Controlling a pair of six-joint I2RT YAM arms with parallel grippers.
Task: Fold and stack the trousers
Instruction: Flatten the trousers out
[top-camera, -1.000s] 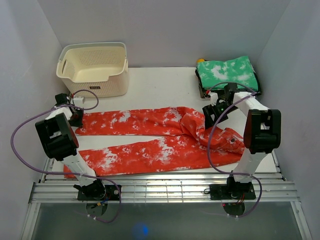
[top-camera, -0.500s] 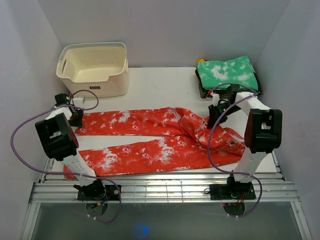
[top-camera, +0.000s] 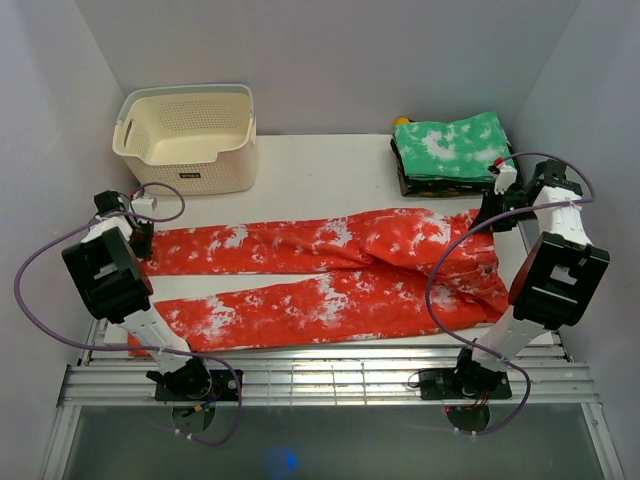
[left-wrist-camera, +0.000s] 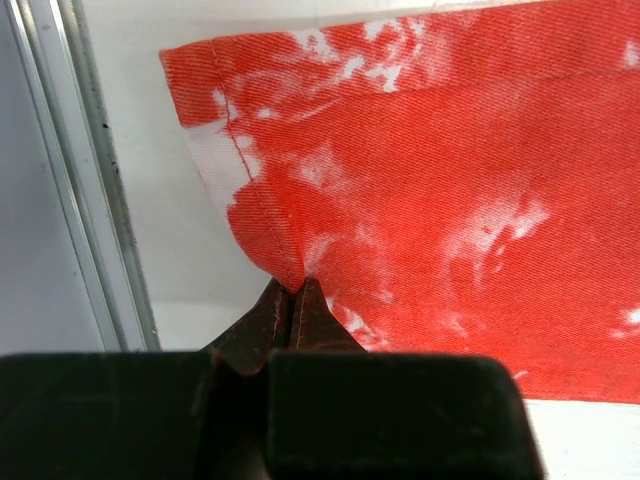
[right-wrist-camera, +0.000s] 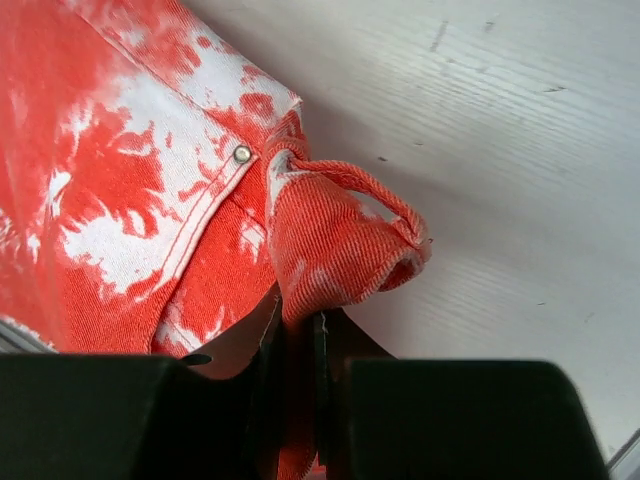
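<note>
The red-orange trousers (top-camera: 330, 270) with white blotches lie spread across the table, legs pointing left, waist at the right. My left gripper (top-camera: 140, 238) is shut on the hem of the far leg (left-wrist-camera: 270, 235) at the left end. My right gripper (top-camera: 492, 215) is shut on a bunched fold of the waistband (right-wrist-camera: 340, 255) near a belt loop and a metal rivet, at the far right corner of the waist. The near leg (top-camera: 270, 310) lies flat close to the table's front edge.
A cream plastic basket (top-camera: 190, 135) stands at the back left. A folded green cloth with white blotches (top-camera: 455, 150) lies at the back right, just behind my right gripper. A metal rail (top-camera: 320, 380) runs along the front edge.
My right gripper moved right and back, closed on the waistband and lifted it a little. The left gripper shifted slightly left with the hem, stretching the far leg.
</note>
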